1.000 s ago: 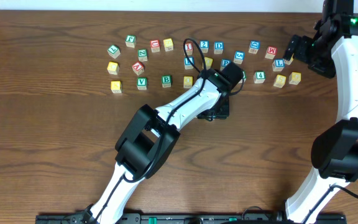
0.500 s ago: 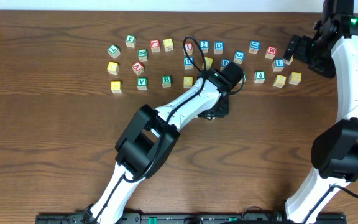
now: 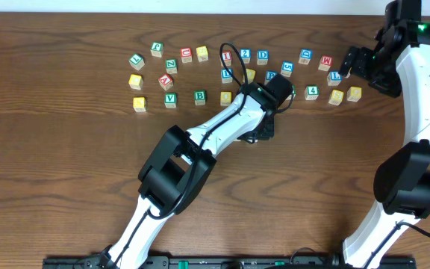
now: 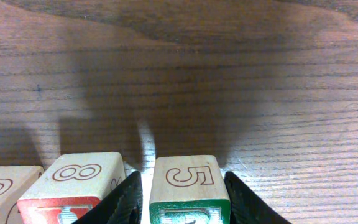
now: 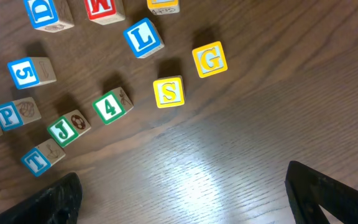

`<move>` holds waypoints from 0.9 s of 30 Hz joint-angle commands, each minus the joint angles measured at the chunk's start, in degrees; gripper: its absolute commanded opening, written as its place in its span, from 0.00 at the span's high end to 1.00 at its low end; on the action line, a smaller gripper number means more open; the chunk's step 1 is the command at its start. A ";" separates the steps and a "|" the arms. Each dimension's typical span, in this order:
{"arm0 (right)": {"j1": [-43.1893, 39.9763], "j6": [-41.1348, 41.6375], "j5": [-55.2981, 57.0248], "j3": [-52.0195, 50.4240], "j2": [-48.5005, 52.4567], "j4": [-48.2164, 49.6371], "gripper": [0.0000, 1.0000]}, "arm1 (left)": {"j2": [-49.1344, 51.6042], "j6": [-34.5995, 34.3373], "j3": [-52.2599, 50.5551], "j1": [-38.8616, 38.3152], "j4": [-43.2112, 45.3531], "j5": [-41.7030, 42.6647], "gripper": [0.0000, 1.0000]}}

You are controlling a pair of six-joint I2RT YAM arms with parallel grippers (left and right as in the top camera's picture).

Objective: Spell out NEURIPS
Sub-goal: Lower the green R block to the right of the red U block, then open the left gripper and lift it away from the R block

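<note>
White left arm (image 3: 222, 123) reaches diagonally forward; left gripper (image 4: 182, 184) narrowly clamps a cube (image 4: 189, 176), 5 upward, green face toward the wrist. Right gripper (image 5: 194, 196) hangs wide open.

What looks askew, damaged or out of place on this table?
Nothing is damaged or spilled. The blocks lie loosely scattered, some turned askew, like the S block. The left gripper holds a green block.

Black jaws, green-faced cube (image 4: 189, 193), yellow S cube (image 5: 168, 92).
</note>
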 commanded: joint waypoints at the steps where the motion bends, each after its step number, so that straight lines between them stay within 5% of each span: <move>1: 0.24 0.37 0.46 -0.35 -0.35 0.00 0.01 | 0.76 -0.26 -0.22 0.46 0.00 -1.03 0.60; 27: 0.24 0.37 0.46 -0.35 -0.35 0.17 0.01 | -10.16 7.56 1.46 0.44 0.52 -4.07 0.59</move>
